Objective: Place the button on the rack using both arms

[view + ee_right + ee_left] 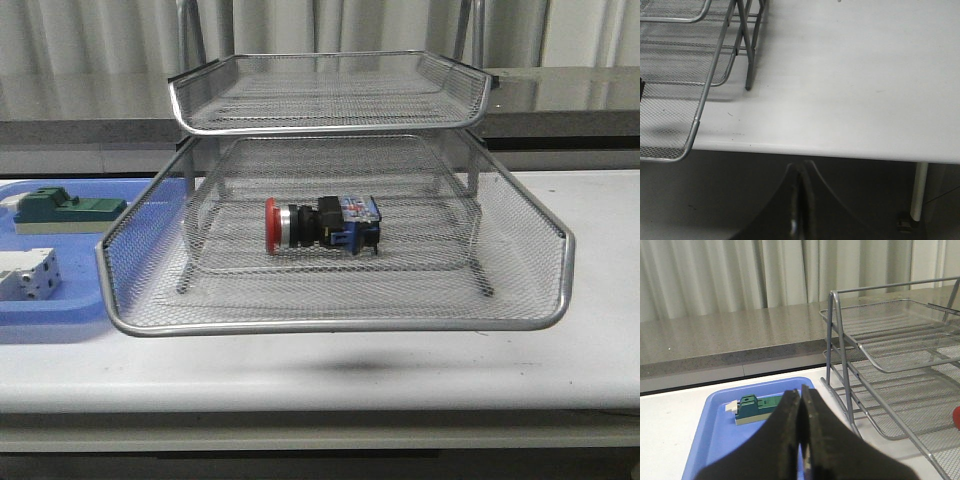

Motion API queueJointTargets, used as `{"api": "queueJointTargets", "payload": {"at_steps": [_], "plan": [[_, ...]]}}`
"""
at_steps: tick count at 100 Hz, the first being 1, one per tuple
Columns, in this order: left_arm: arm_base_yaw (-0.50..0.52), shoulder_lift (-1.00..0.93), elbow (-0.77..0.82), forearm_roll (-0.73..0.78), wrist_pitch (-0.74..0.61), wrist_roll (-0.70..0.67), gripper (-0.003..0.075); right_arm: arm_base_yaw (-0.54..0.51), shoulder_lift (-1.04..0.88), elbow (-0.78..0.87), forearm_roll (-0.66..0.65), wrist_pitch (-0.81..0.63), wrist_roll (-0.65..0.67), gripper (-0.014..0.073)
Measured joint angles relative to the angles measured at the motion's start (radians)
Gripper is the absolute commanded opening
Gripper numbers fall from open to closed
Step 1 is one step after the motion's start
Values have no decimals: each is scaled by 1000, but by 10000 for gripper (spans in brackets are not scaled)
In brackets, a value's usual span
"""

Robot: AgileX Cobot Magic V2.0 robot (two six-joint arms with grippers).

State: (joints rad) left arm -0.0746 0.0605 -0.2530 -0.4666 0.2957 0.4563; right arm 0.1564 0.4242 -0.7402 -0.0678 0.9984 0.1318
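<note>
The button (pixel 322 224) lies on its side in the rack (pixel 340 322), centre frame in the front view, on a lower tier, so placing looks done. The left hand (pixel 801 432) and right hand (pixel 801 200) are closed and empty. A blue tray (pixel 40 315) with blocks sits far left; nothing obstructs.
</note>
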Motion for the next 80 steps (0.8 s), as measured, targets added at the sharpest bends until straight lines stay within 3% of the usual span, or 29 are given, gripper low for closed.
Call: {"api": "queueJointTargets", "payload": {"at_steps": [54,80], "plan": [[0,0,0,0,0,-2,-20,0,0,0,0,0,0,-109],[0,0,0,0,0,-2,-20,0,36,0,99,-31,0,-108]]}}
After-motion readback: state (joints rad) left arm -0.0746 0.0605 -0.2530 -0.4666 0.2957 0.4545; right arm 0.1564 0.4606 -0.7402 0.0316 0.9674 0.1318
